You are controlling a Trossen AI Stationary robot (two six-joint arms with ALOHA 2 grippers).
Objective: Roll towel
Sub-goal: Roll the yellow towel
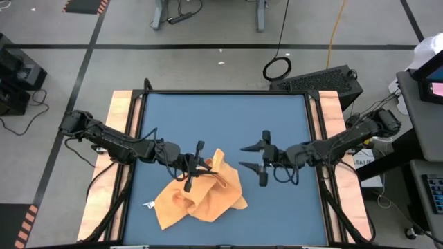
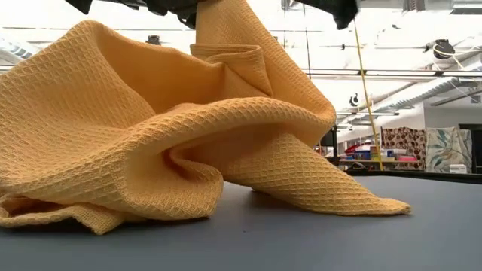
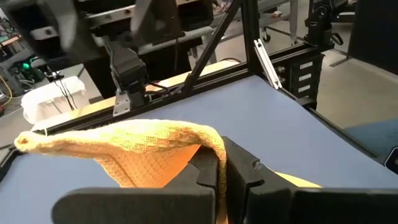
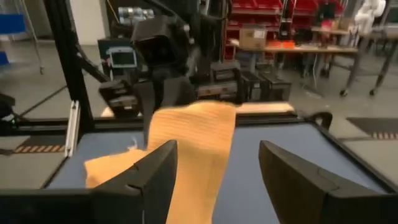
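The orange-yellow towel (image 1: 202, 195) lies crumpled on the blue table near its front edge, and one part of it is raised toward my left gripper. Its small white tag (image 1: 147, 205) rests on the table at the towel's left. My left gripper (image 1: 205, 166) is shut on the towel's raised part. In the low view the towel (image 2: 151, 128) rises in a peak to the picture's top. My right gripper (image 1: 249, 157) is open, right of the towel, and touches nothing. It faces the raised cloth (image 4: 199, 134). My left gripper pinches a raised fold of the towel (image 3: 208, 140) between its two shut fingers, coming from the table's left. The cloth drapes over the fingertips; how many layers are held I cannot tell. The held part is lifted, and the rest (image 2: 113, 203) lies slack in a heap on the table.
The blue table top (image 1: 277, 117) has free room on its far half and at the right. Wooden side strips (image 1: 119, 117) and a black frame bound the table. Room clutter and benches stand beyond it.
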